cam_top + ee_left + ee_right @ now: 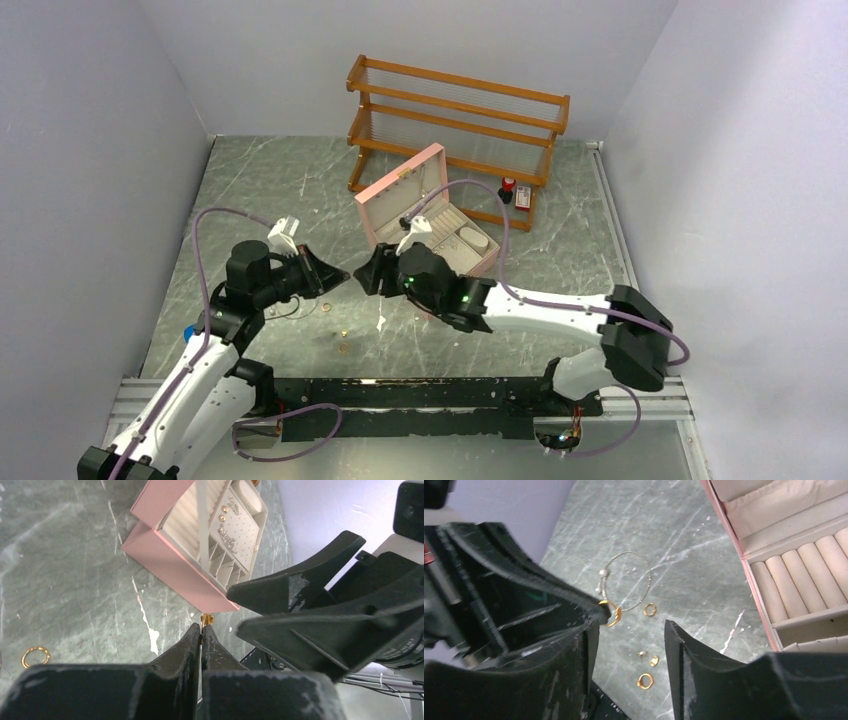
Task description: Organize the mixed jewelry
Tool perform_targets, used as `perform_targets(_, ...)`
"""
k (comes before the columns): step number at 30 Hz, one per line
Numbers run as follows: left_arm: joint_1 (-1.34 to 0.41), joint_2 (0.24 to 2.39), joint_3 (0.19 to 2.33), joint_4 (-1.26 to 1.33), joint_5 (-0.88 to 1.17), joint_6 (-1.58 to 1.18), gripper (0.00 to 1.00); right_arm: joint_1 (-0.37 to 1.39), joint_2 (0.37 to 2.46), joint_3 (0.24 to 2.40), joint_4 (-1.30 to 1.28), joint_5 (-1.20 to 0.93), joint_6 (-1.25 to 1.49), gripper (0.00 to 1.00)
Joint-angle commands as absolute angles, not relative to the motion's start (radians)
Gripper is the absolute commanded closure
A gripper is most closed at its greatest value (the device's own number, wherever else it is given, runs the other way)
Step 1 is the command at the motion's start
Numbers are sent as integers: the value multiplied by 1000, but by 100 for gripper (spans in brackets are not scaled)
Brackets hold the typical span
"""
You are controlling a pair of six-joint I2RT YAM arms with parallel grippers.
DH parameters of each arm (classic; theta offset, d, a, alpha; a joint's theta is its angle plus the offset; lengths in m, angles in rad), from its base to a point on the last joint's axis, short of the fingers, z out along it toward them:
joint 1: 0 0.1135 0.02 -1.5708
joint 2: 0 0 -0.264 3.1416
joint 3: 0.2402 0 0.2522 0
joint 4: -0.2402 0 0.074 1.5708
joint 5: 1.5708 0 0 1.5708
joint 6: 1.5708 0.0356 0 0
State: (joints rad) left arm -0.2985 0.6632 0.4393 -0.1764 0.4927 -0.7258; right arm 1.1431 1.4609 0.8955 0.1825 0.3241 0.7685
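My left gripper (pixel 201 626) is shut on a small gold piece (pixel 206 618) that pokes out past its tips. The same piece (pixel 613 614) looks ring-like in the right wrist view. My right gripper (pixel 629 630) is open with nothing between its fingers (pixel 300 587), tip to tip with the left one (pixel 335 278) well above the table. Loose on the table lie a silvery chain necklace (pixel 628 553), gold rings (pixel 650 609) (pixel 645 680) (pixel 35 656) and two tiny gold bits (pixel 654 660). The open pink box (pixel 430 215) stands just behind, with earrings on its pad (pixel 235 525).
A wooden rack (pixel 455 110) stands at the back, with a small red-and-black bottle (pixel 508 187) at its foot. A small blue object (pixel 188 332) lies by the left arm. Grey walls close in both sides, and the arms' mounting rail (pixel 400 395) runs along the near edge.
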Motion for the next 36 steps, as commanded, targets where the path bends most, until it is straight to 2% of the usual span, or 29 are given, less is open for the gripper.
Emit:
perform_targets(1, -302, 667, 505, -175, 529, -666, 95, 1114, 1335, 854, 222, 224, 719, 44)
perform_targets(5, -302, 693, 545, -123, 633, -654, 95, 1041, 1250, 810, 275, 20, 718, 40)
perform_targets(9, -302, 719, 606, -57, 776, -659, 95, 941, 1182, 741, 374, -170, 827, 33)
perform_targets(14, -302, 741, 671, 29, 922, -707, 95, 900, 1182, 806, 374, -303, 904, 34)
perform_targets(20, -302, 760, 670, 174, 971, -838, 95, 901, 1187, 810, 476, -378, 954, 34)
perform_targets(22, -302, 764, 655, 225, 982, -881, 95, 902, 1192, 812, 499, -394, 965, 37)
perform_targets(26, -302, 764, 630, 280, 984, -927, 95, 901, 1195, 801, 526, -387, 984, 50)
perform_targets(31, -302, 762, 617, 288, 984, -932, 95, 902, 1179, 764, 566, -340, 997, 61)
perform_targets(36, -302, 753, 601, 293, 982, -940, 95, 902, 1166, 753, 582, -317, 988, 63)
